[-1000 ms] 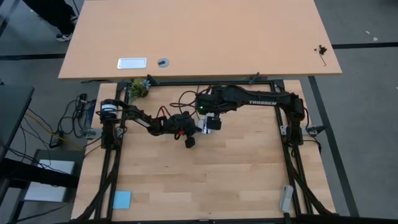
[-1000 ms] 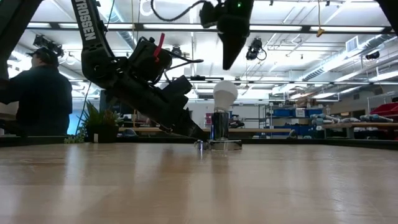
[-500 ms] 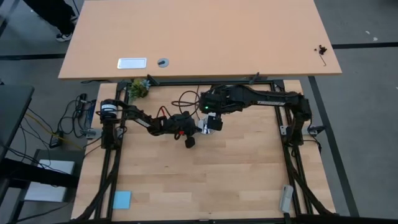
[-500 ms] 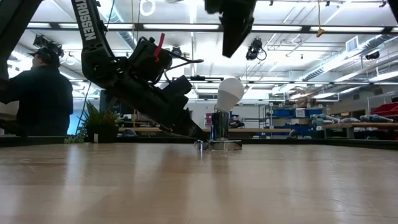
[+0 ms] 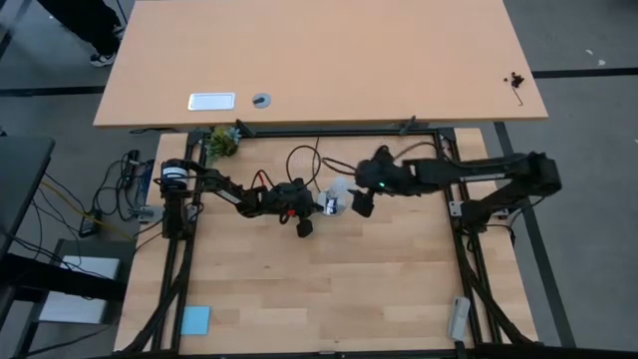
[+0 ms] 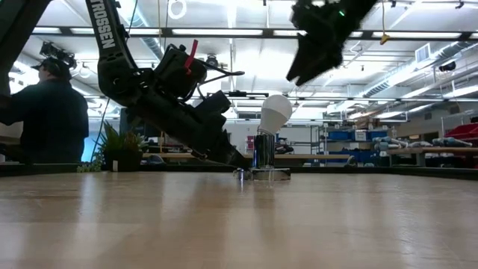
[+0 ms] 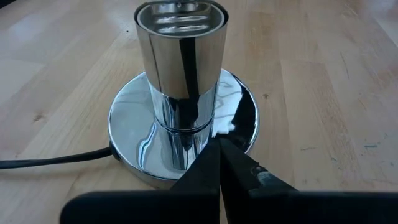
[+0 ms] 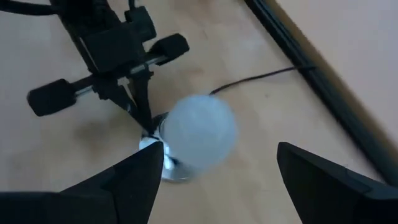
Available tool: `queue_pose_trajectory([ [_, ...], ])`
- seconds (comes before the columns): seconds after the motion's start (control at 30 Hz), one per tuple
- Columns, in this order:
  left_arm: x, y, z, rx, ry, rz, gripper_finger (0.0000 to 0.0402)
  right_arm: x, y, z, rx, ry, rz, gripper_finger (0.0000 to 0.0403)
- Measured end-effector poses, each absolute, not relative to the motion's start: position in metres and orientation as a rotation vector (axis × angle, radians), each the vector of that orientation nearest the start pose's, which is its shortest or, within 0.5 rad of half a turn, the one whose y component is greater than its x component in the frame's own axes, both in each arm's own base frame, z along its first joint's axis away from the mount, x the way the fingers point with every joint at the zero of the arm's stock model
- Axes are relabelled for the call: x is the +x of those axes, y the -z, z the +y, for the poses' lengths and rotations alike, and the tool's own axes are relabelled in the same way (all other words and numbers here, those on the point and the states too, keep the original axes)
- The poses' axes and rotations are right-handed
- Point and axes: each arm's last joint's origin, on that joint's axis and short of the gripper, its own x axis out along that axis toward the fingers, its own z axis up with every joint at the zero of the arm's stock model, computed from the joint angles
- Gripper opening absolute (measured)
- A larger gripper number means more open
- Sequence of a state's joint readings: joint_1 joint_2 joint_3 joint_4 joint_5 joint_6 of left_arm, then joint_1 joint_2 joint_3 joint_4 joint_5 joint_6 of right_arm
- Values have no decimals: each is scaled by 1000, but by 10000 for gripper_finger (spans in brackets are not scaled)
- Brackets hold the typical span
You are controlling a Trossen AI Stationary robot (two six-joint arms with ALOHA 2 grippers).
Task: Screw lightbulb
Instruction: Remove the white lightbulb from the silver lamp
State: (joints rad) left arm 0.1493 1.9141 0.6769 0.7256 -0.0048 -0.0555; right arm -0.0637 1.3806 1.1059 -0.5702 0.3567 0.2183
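Observation:
The white frosted lightbulb (image 6: 274, 112) sits tilted with its narrow end in the top of the chrome socket tube (image 6: 263, 151), which stands on its round silver base disc (image 7: 130, 118). The bulb also shows in the high view (image 5: 339, 188) and the right wrist view (image 8: 202, 130). My left gripper (image 7: 219, 144) is shut, low at the disc's edge. My right gripper (image 6: 302, 67) is open and empty, above and to the right of the bulb; it also shows in the high view (image 5: 364, 206). My left gripper presses the tips of its shut fingers (image 7: 214, 155) on the base disc's rim (image 7: 239, 127), on the side toward the table's left. The fingers slant down from the table's left. The disc lies flat on the table.
The socket's black cord (image 5: 299, 160) loops toward the far edge. A small plant (image 5: 221, 142) stands at the far left and a blue pad (image 5: 195, 319) lies near left. A larger desk (image 5: 319, 60) stands beyond. A person (image 6: 45, 112) stands behind the table.
My right gripper has drawn away from above the bulb toward the table's right edge. The bulb has tipped from upright to leaning in the socket. The socket has stayed where it was.

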Motion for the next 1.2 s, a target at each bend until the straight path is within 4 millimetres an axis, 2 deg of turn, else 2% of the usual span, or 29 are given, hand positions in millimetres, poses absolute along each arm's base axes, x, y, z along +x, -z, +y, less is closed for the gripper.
queue_pose_trajectory([
  [0.13,326,-93,49,-92,-166,507,3,267,-249,-21,183,431,674,319],
  [0.23,326,-93,49,-92,-166,503,3,263,-223,-19,256,409,574,318],
  [0.3,327,-93,49,-93,-166,501,3,263,-214,-19,300,394,478,318],
  [0.37,327,-93,49,-97,-168,502,3,264,-209,-19,301,360,418,319],
  [0.57,327,-93,50,-99,-169,501,3,259,-198,-16,302,361,444,314],
  [0.7,327,-94,50,-99,-169,498,3,254,-180,-16,276,425,479,315],
  [0.8,327,-94,50,-99,-169,497,3,256,-168,-19,266,467,428,319],
  [0.97,327,-94,50,-99,-169,495,3,268,-158,-23,227,418,329,323],
  [1.2,327,-93,50,-99,-169,498,3,282,-141,-42,232,511,270,323],
])
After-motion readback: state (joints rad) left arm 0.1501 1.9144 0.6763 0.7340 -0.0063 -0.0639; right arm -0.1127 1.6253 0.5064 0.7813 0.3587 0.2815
